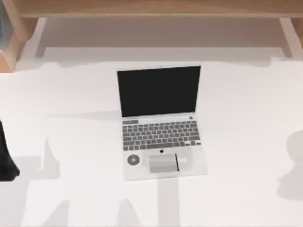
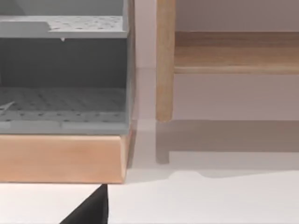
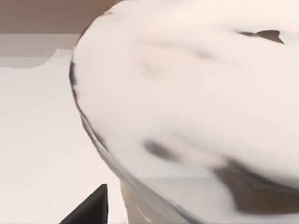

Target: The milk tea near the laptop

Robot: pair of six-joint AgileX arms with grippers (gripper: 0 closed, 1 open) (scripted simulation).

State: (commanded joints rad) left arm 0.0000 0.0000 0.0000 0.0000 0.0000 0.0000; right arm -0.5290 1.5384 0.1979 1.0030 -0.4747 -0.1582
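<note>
The laptop (image 1: 161, 142) lies open in the middle of the table, black screen toward the back, grey keyboard, trackpad and a small round sticker toward the front. The milk tea (image 3: 196, 93) looms very close in the right wrist view, its whitish lid and translucent wall taking up most of the picture. In the top view it is out of sight, with only a pale grey shadow at the right edge, well apart from the laptop. My right gripper (image 3: 91, 209) is right up against the cup. My left arm (image 1: 5, 158) rests at the left edge.
A wooden shelf (image 1: 156, 9) runs along the back of the table on light wooden legs (image 2: 164, 60). At the back left a grey perforated rack (image 2: 63, 70) stands on a wooden block (image 2: 60, 158). White tabletop lies on both sides of the laptop.
</note>
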